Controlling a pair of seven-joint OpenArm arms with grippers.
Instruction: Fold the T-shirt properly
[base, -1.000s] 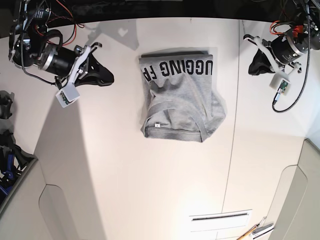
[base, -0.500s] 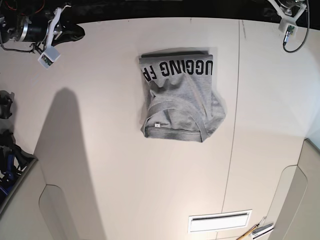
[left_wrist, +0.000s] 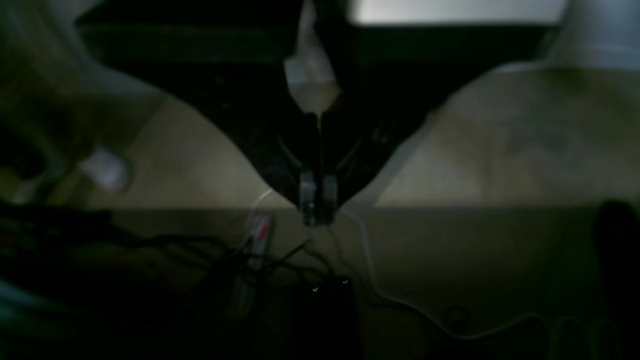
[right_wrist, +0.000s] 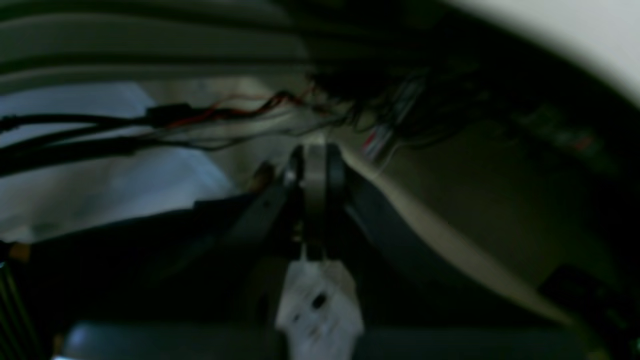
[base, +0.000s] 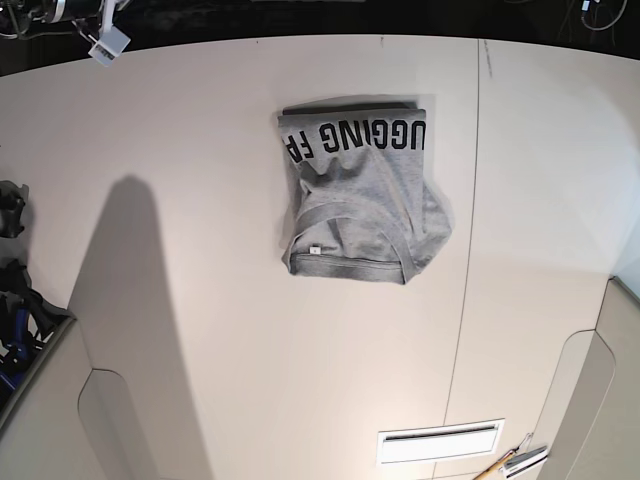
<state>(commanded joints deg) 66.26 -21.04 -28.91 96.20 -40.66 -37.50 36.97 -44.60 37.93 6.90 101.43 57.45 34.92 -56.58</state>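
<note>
Since the T-shirt (base: 358, 195) lies as a compact folded bundle near the middle of the white table (base: 230, 350), the folding looks essentially done. Its black lettering band runs along the far edge, and the ribbed neck with its small white tag (base: 314, 250) faces the near side; one lower corner bulges a little, so the packet is not perfectly square. Nothing touches the cloth. Both arms are well apart from it, probably parked so the result sits unobstructed: in the base view only a scrap of the right arm shows at the top left corner. The left gripper (left_wrist: 316, 200) hangs over dark cables off the table, jaws pressed together on nothing. The right gripper (right_wrist: 315, 200), seen blurred, likewise has its jaws closed and empty.
</note>
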